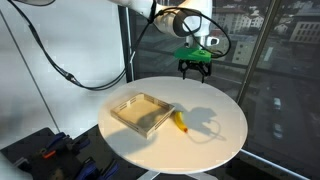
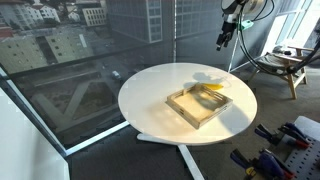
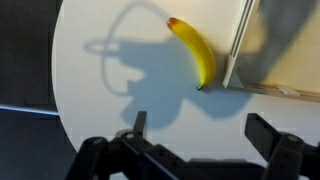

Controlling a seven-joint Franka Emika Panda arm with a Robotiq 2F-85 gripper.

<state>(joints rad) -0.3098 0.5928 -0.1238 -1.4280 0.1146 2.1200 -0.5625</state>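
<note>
Shallow wooden tray point(image 1: 130, 100) sits on the table, and we see only its bare floor inside. Banana point(image 1: 180, 121) lies on the tabletop just beside the tray's wall, outside it. Claw point(image 1: 194, 70) hangs well above the banana, jaws spread wide, gripping nothing. In the wrist view the fruit lies ahead, between the fingers. Round white table point(image 1: 225, 140); glass walls, city buildings outside.

The Panda arm point(image 1: 172, 14) is reaching in from above, its wrist bending downward, while the gripper point(image 1: 194, 70) is hanging high in the air and pointing straight down; in the wrist view its two dark fingers point(image 3: 138, 124) are standing wide apart, gripping nothing and touching nothing
</note>
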